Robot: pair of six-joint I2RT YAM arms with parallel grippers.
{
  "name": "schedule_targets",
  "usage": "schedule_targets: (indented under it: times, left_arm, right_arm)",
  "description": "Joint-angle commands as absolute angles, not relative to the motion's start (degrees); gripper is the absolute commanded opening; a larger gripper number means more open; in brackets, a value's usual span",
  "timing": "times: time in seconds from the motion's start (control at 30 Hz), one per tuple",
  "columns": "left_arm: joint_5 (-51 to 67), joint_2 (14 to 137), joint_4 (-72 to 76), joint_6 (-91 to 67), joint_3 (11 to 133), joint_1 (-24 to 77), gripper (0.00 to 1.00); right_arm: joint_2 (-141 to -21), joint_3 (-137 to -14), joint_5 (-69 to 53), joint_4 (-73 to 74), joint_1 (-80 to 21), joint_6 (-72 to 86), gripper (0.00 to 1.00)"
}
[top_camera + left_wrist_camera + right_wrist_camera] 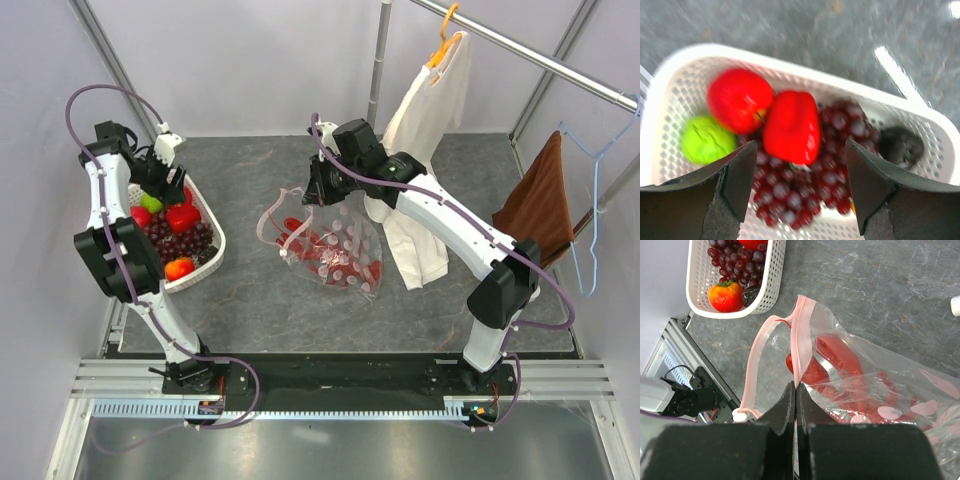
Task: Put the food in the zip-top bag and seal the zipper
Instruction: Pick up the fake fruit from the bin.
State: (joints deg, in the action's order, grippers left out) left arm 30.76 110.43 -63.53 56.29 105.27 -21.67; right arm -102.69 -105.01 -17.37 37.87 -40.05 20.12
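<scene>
The right gripper [796, 390] has its jaws pinched shut on the zipper [801, 335] of the zip-top bag [335, 250], which lies on the grey tabletop [270, 310] with its mouth parted and red chilli peppers [840, 355] inside. The left gripper [800, 150] hovers with jaws open over the white basket [675, 80], above the red apple [737, 100], a red pepper-shaped piece [792, 127], the green piece [705, 140] and the grapes [790, 190]. The orange-red tomato sits at the basket's near end.

Grapes [790, 192] (blurred) partly behind fingers [735, 182]
</scene>
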Motion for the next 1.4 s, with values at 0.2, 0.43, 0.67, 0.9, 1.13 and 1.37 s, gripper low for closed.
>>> schedule_targets:
  times: [0.2, 0.43, 0.67, 0.9, 1.13, 1.37]
  left_arm:
    - [34.29, 119.35, -55.55, 48.61, 116.27, -22.59, 0.83]
    - [29.27, 124.71, -52.83, 41.76, 119.62, -22.41, 0.83]
    - [26.28, 127.35, -50.71, 36.13, 118.57, -22.41, 0.82]
    - [23.21, 128.32, -49.4, 34.28, 114.27, -21.62, 0.82]
    - [21.71, 129.9, -48.43, 31.82, 114.08, -21.62, 0.87]
    - [22.24, 131.31, -48.16, 31.11, 114.43, -21.36, 0.89]
  right_arm:
    - [-102.13, -106.35, -18.02, 37.88, -40.43, 20.3, 0.0]
    - [-102.22, -106.35, -19.69, 37.53, -40.34, 21.44, 0.0]
    - [-102.39, -106.17, -19.34, 37.27, -40.25, 21.53, 0.0]
    - [-102.22, -105.82, -19.16, 37.35, -40.17, 21.45, 0.0]
    - [-102.13, -105.73, -19.25, 37.27, -40.08, 21.71, 0.0]
    - [-102.04, -105.21, -19.25, 37.26, -40.17, 21.62, 0.0]
